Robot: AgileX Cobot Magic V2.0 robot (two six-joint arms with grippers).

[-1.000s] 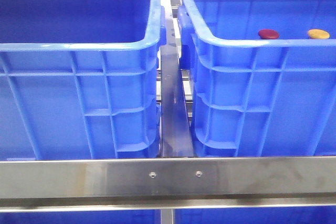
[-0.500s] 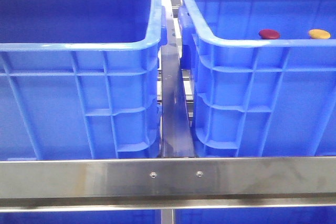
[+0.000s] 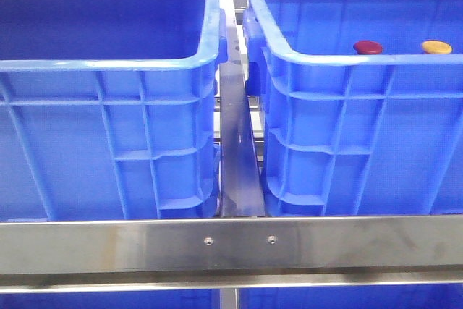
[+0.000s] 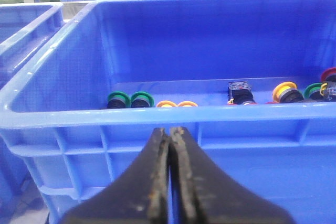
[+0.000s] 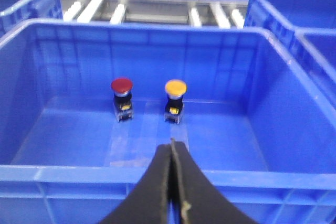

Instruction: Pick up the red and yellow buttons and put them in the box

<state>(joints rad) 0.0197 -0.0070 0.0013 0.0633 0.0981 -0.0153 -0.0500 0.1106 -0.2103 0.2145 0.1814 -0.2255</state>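
Right gripper (image 5: 171,182) – closed, empty, at the near wall of the right box (image 5: 131,174). Beyond it, red button (image 5: 122,86) and yellow button (image 5: 175,87) stand upright side by side on that box's floor.

Left gripper (image 4: 170,182) – closed, empty, before the left box (image 4: 157,116) of mixed buttons (image 4: 286,93).

You can't tell stage: delivered pair, or pair awaiting pickup.

Left box's right-side buttons cut off.
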